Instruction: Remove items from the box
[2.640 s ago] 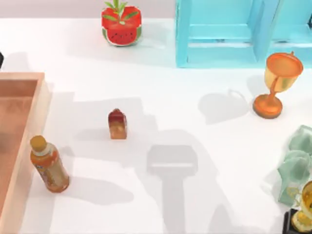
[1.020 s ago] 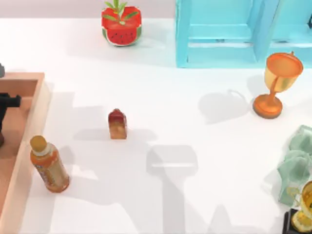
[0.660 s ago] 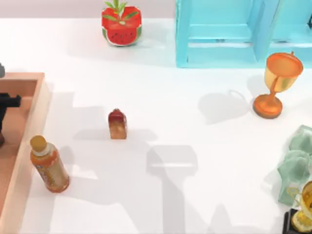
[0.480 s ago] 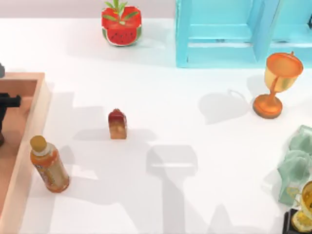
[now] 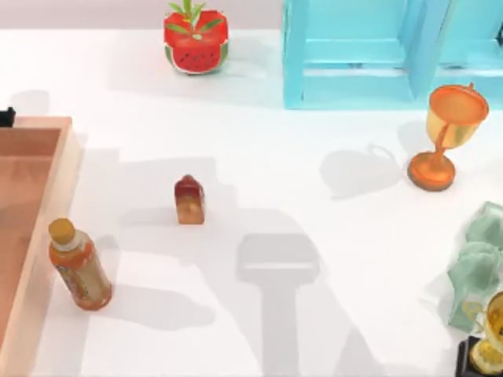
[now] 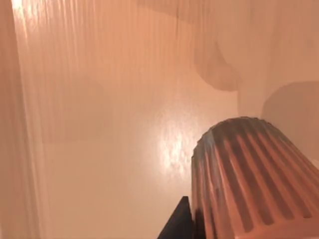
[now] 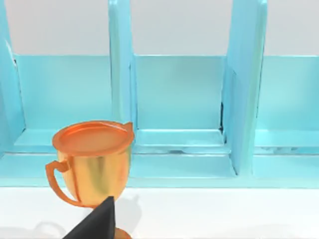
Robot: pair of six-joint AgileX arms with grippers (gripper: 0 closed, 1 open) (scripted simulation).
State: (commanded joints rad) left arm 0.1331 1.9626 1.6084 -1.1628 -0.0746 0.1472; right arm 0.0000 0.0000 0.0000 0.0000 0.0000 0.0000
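The salmon-orange box (image 5: 69, 157) lies at the table's left edge. My left gripper (image 5: 6, 116) shows as a dark tip by the box's far corner. In the left wrist view a ribbed dark red-brown cup (image 6: 249, 179) hangs close under the camera, above the box floor (image 6: 109, 149), with one dark finger (image 6: 178, 226) against its side; the gripper is shut on it. A tan-orange block with a dark red top (image 5: 189, 199) stands on the white table, to the right of the box. My right gripper (image 7: 94, 223) is parked facing the orange goblet (image 7: 92, 162).
An orange drink bottle (image 5: 78, 265) stands just right of the box wall. The watermelon pot (image 5: 196, 39) and turquoise crate (image 5: 393, 51) are at the back. The goblet (image 5: 448, 137), a pale green lump (image 5: 479, 263) and a gold trophy (image 5: 491, 330) are at the right.
My left gripper was down inside the box half a second ago. It has since risen and drawn back towards the box's far corner, with the cup in its grip. Nothing on the table moved.
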